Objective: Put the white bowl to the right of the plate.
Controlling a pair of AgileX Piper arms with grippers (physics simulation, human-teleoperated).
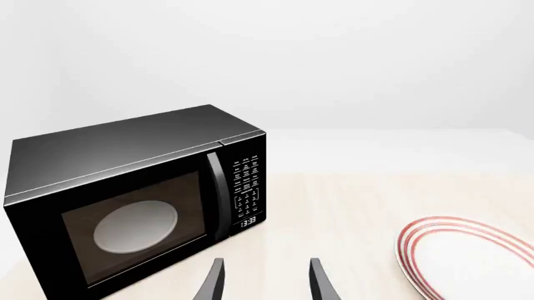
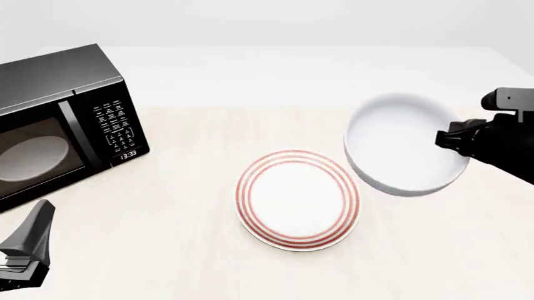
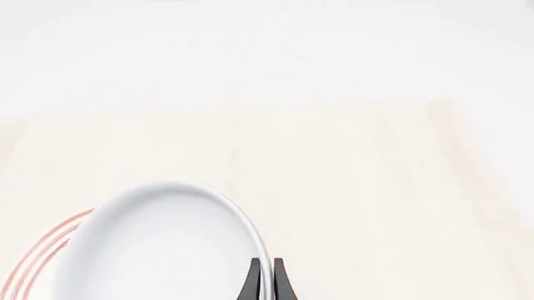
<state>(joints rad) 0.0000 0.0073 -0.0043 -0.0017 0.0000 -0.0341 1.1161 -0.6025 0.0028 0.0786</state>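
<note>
The white bowl (image 2: 404, 145) is plain, glossy and deep. It hangs tilted to the right of the plate (image 2: 298, 199), a flat white plate with red rings in the middle of the table. My right gripper (image 2: 451, 140) is shut on the bowl's right rim. In the right wrist view its fingers (image 3: 252, 279) pinch the bowl's rim (image 3: 167, 244), with the plate's red rings (image 3: 46, 250) showing beyond it. My left gripper (image 1: 265, 281) is open and empty near the front left, between the microwave and the plate (image 1: 467, 256). It also shows in the front view (image 2: 29, 250).
A black microwave (image 2: 59, 119) stands at the left with a pale oval turntable disc (image 2: 29, 157) behind its glass door. It also shows in the left wrist view (image 1: 134, 200). The light wooden table (image 2: 192, 250) runs back to a white surface.
</note>
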